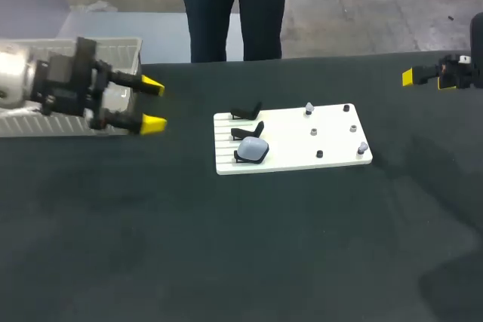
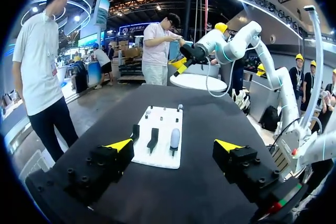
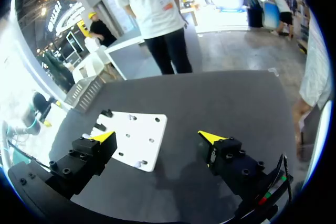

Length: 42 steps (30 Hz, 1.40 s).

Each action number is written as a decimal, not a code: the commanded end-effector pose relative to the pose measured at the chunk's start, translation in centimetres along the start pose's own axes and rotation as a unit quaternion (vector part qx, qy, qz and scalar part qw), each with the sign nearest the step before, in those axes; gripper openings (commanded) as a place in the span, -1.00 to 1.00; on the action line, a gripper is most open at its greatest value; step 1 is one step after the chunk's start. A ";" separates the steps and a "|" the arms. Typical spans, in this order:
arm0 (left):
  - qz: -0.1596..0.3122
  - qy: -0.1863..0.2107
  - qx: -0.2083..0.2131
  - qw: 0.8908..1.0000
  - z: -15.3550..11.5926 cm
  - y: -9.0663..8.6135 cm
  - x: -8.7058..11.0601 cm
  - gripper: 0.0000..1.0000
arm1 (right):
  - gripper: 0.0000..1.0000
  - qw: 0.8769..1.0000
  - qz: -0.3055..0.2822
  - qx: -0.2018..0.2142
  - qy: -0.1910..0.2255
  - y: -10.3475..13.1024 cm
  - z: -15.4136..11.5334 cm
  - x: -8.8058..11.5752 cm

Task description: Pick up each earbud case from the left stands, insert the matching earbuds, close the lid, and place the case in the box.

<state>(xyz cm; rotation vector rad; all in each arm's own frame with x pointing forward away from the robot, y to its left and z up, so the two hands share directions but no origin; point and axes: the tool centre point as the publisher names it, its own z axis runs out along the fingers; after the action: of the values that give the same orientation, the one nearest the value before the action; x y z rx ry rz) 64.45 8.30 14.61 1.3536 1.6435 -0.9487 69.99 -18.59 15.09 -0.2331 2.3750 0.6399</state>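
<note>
— Cases?
— One earbud case [image 1: 253, 150], on the lowest of three stands [image 1: 247, 130], left part of white board [image 1: 302, 141], frame centre.
— End effectors?
— Two, both spread: left end effector [image 1: 153, 105] upper left, beside grey box [image 1: 121, 49]; right end effector [image 3: 157, 136] upper right.

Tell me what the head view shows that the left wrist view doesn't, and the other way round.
Only the head view: more than an edge of the box, behind the left gripper. Only the left wrist view: the right arm's white links; the head view catches just the right gripper. Both: the white board, one earbud case standing on it, both grippers open.
</note>
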 end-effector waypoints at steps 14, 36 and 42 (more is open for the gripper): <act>-0.020 -0.005 0.003 1.000 8.5 -1.1 2.9 1.00 | 1.00 1.000 0.000 0.000 0.000 0.0 0.0 0.0; -0.001 0.026 0.005 1.000 11.3 -0.3 3.7 1.00 | 1.00 1.000 0.000 0.000 0.000 0.0 0.0 0.0; 0.001 0.052 -0.014 0.999 12.6 -0.2 4.2 1.00 | 1.00 1.000 0.000 0.000 0.000 0.0 0.0 0.0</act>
<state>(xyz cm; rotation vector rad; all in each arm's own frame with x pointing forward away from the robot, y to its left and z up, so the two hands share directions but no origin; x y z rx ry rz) 64.91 -0.46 6.07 1.3984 1.7008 -0.8871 69.99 -18.59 15.09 -0.2331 2.3751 0.6399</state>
